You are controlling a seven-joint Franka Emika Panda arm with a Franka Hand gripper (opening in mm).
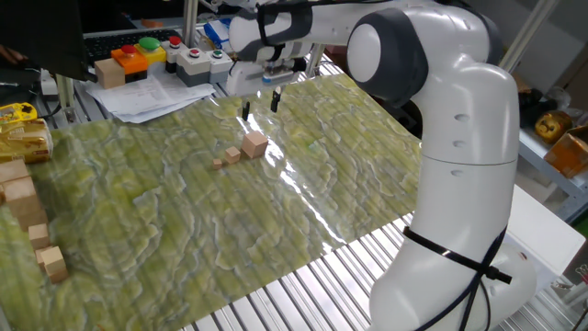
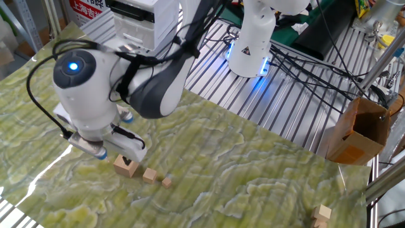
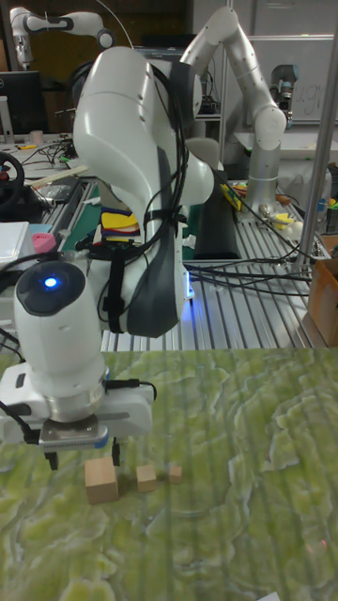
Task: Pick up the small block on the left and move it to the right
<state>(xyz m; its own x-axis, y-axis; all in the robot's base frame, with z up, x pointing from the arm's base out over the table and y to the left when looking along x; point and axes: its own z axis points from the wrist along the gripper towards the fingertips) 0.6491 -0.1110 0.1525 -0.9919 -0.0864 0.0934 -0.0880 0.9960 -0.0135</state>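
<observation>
The small block (image 1: 255, 144) is a light-tan wooden cube lying on the green mat; it also shows in the other fixed view (image 2: 125, 167) and the tall view (image 3: 100, 480). Two tinier tan cubes (image 1: 232, 155) (image 1: 218, 164) lie in a row beside it. My gripper (image 1: 260, 107) hangs open just above the block, with a finger to either side of it and nothing between them. In the tall view the gripper (image 3: 84, 457) has its dark fingertips just above the block's top. In the other fixed view the wrist covers part of the block, and one fingertip (image 2: 130, 161) shows close over it.
Longer stacked wooden blocks (image 1: 25, 210) stand at the mat's left edge, beside a yellow packet (image 1: 22, 131). A button box (image 1: 173, 53) and papers (image 1: 147, 94) lie behind the mat. A cardboard box (image 2: 359, 130) and more wooden blocks (image 2: 323, 214) are to the right in the other fixed view.
</observation>
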